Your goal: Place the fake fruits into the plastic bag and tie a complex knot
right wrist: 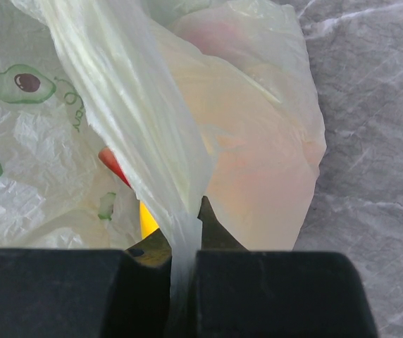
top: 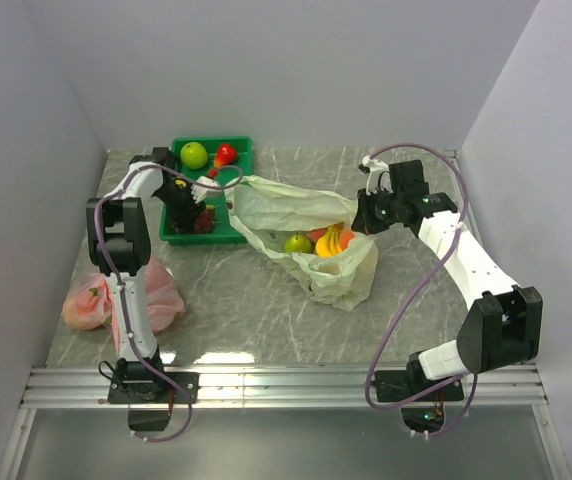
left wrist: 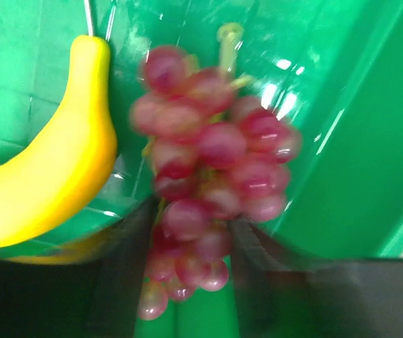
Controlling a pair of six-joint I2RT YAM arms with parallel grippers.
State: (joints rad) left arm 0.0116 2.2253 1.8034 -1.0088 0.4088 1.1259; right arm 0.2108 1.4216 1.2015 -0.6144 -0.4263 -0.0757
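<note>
While the right gripper (right wrist: 184, 264) pinches the thin pale green plastic bag (right wrist: 152, 127) on the surface (right wrist: 370, 105), the left gripper (left wrist: 187, 236) straddles dark red plastic grapes (left wrist: 208, 169) in the green plastic tray (left wrist: 342, 141), grip unclear.

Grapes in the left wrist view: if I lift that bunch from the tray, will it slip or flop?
The grapes look glossy, so likely slippery. Their lumpy berries offer the left gripper uneven contact. Straddled near one end, the bunch may tip.
</note>
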